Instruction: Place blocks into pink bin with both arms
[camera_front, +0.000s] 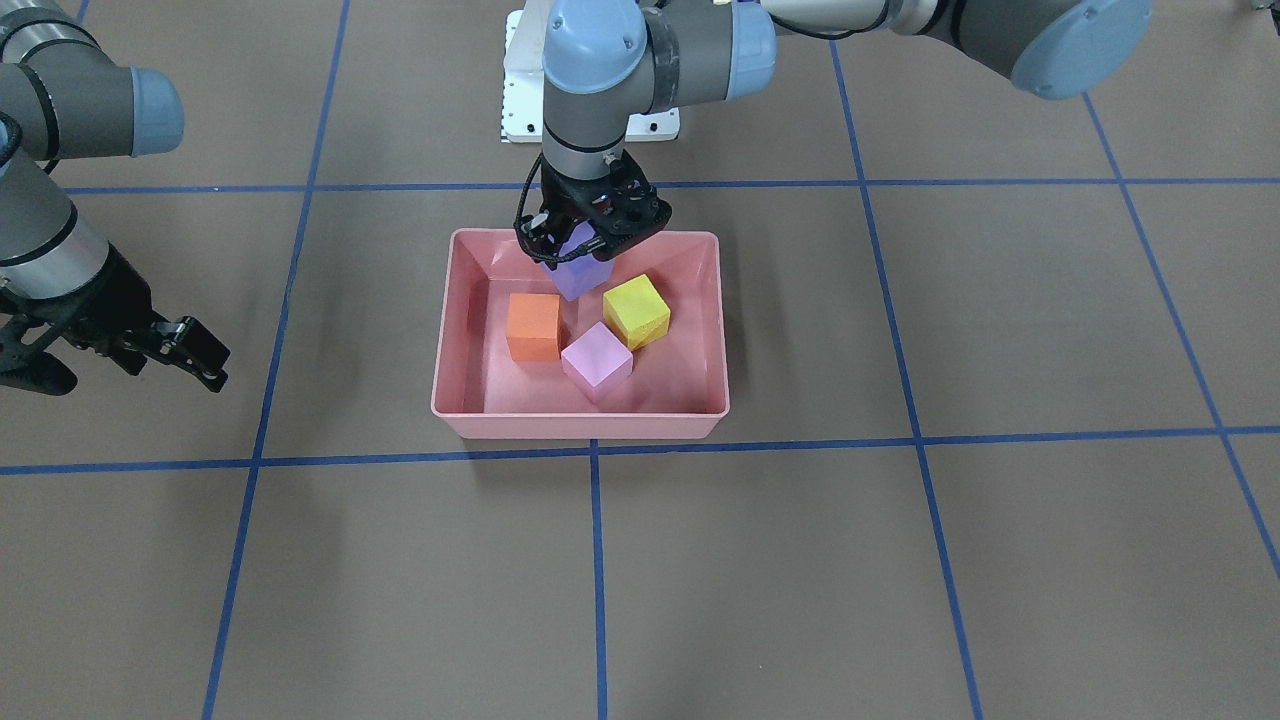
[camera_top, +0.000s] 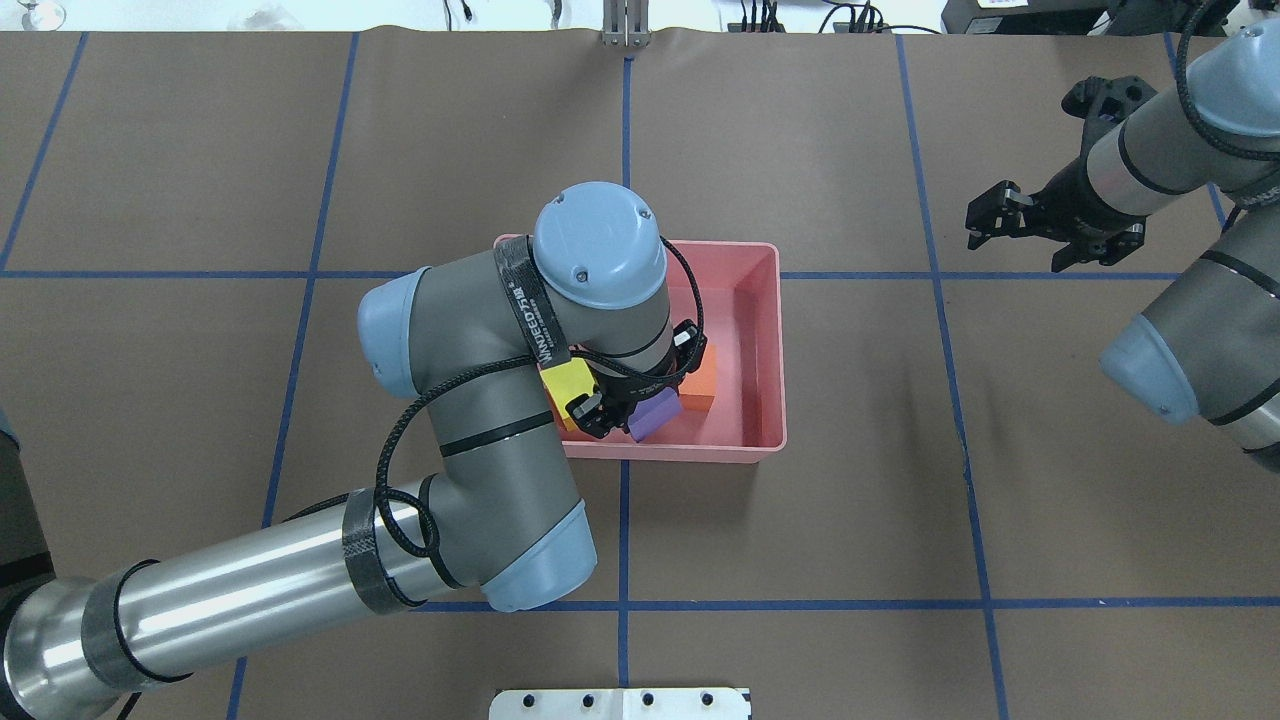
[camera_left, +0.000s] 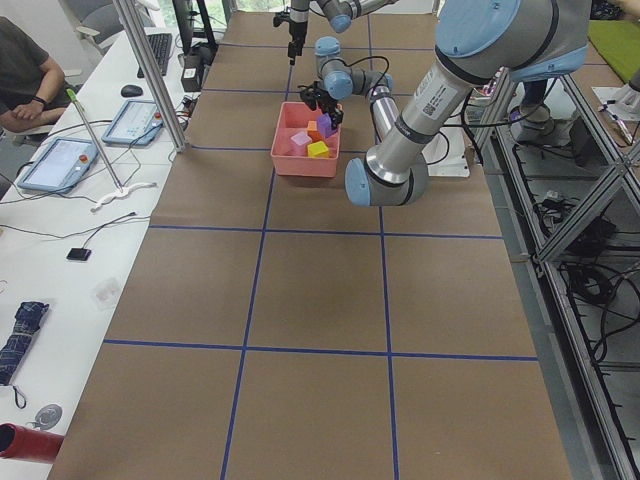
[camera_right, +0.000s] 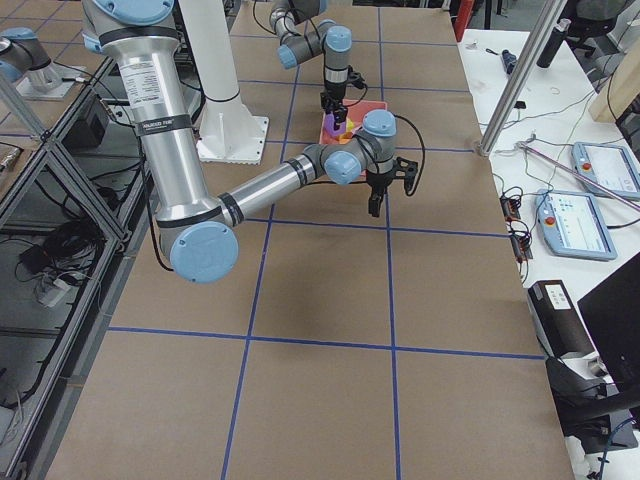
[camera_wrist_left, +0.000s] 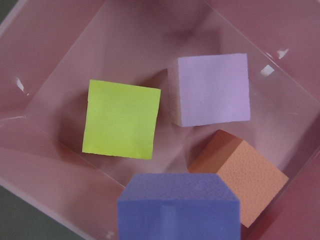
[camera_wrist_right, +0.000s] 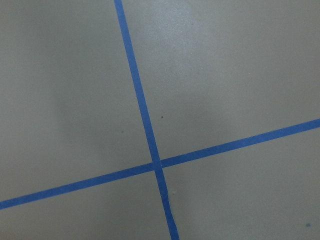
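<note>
The pink bin (camera_front: 580, 425) sits mid-table. On its floor lie the orange block (camera_front: 533, 326), the yellow block (camera_front: 636, 311) and the light pink block (camera_front: 597, 362). My left gripper (camera_front: 585, 245) hangs over the bin's robot-side end, shut on the purple block (camera_front: 578, 272). The left wrist view shows the purple block (camera_wrist_left: 177, 207) close up, with the yellow (camera_wrist_left: 121, 119), light pink (camera_wrist_left: 212, 90) and orange (camera_wrist_left: 240, 175) blocks below it. My right gripper (camera_front: 120, 365) is open and holds nothing, well off to the bin's side above bare table.
Blue tape lines (camera_wrist_right: 155, 162) form a grid on the brown table. The white pedestal base (camera_front: 520, 90) stands behind the bin. A side desk with tablets (camera_left: 55, 160) and a seated person (camera_left: 25, 80) runs along the table's far edge.
</note>
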